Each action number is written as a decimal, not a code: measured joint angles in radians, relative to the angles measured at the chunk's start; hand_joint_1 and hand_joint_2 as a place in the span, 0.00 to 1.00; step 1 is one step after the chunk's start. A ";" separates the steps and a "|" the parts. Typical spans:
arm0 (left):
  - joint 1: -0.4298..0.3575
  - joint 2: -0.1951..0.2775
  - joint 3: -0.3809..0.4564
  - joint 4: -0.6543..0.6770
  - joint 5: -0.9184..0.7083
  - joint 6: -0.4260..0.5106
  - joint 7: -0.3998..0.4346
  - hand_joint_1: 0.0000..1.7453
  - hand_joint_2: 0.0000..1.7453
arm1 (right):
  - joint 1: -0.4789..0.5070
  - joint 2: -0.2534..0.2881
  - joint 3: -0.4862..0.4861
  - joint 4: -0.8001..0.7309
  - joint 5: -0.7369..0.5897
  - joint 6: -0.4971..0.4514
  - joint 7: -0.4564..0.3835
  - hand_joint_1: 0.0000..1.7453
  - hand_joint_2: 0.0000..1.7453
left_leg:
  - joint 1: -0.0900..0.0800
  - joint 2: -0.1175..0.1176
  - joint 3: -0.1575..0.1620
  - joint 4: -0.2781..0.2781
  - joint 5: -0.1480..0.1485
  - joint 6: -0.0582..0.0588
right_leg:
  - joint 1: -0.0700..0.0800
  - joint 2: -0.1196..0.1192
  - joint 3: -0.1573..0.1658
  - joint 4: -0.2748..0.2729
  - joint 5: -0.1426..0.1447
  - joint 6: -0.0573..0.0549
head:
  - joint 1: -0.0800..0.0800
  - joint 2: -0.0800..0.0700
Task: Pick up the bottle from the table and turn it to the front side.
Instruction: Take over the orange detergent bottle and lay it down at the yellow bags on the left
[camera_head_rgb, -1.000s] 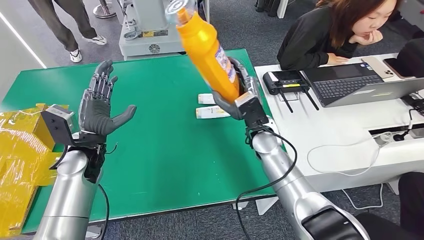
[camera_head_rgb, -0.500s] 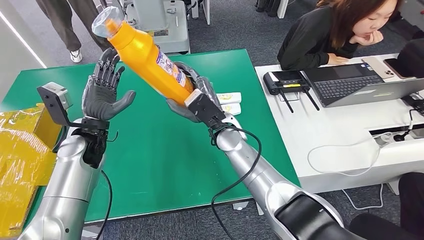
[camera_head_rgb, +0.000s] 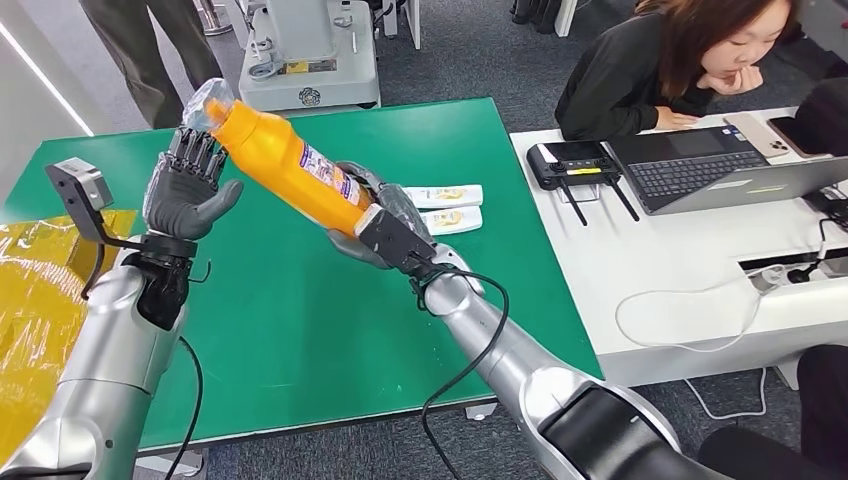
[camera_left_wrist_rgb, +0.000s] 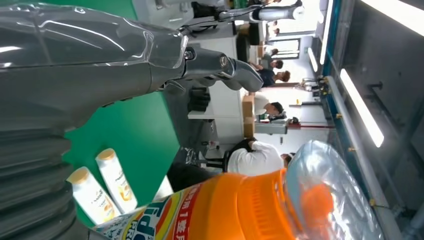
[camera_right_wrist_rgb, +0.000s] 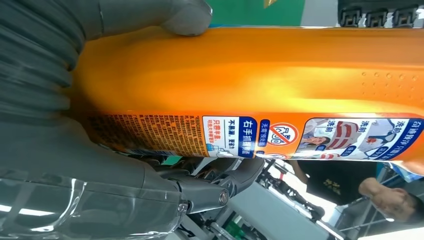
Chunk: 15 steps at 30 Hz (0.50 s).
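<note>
Orange bottle (camera_head_rgb: 290, 165) tilted in right robot hand (camera_head_rgb: 385, 225)'s grip, left robot hand (camera_head_rgb: 185, 190) spread, empty.

One orange bottle (camera_head_rgb: 290, 165) is in view. Two small white tubes (camera_head_rgb: 445, 207) lie side by side on one green worktop (camera_head_rgb: 300, 300). One white desk (camera_head_rgb: 690, 270) carries one open laptop (camera_head_rgb: 720, 170) and one black device (camera_head_rgb: 575, 160). One seated person (camera_head_rgb: 680, 60) is there.

The bottle (camera_head_rgb: 283, 168) is above the green table (camera_head_rgb: 300, 320), between the left hand (camera_head_rgb: 185, 190) and right hand (camera_head_rgb: 385, 225); two small tubes (camera_head_rgb: 445, 207) lie on the table just right of the right hand
</note>
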<state>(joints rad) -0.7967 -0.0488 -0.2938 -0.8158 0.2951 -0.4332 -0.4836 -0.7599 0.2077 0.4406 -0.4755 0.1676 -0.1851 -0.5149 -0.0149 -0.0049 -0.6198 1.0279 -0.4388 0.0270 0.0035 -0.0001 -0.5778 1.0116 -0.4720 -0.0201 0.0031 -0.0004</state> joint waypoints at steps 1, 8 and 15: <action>-0.004 0.005 0.000 0.011 0.005 -0.012 0.001 0.00 1.00 | 0.000 -0.002 0.000 0.006 0.000 -0.001 -0.002 1.00 1.00 | 0.000 0.000 0.000 0.000 0.000 0.000 | 0.000 0.000 0.000 0.000 0.000 0.000 | 0.000 0.000; -0.026 0.021 0.000 0.089 0.082 -0.133 0.030 0.00 1.00 | 0.008 -0.014 0.001 0.027 0.004 -0.009 -0.024 1.00 1.00 | 0.000 0.000 0.000 0.000 0.000 0.000 | 0.000 0.000 0.000 0.000 0.000 0.000 | 0.000 0.000; -0.043 0.004 0.000 0.138 0.149 -0.217 0.056 0.00 1.00 | 0.007 -0.014 0.011 0.025 0.006 -0.016 -0.039 1.00 1.00 | 0.000 0.000 0.000 0.000 0.000 0.000 | 0.000 0.000 0.000 0.000 0.000 0.000 | 0.000 0.000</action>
<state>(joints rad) -0.8392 -0.0453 -0.2942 -0.6775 0.4439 -0.6502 -0.4276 -0.7534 0.1932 0.4520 -0.4504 0.1739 -0.2016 -0.5537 -0.0150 -0.0050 -0.6199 1.0282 -0.4388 0.0270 0.0034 -0.0002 -0.5778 1.0116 -0.4720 -0.0201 0.0031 -0.0004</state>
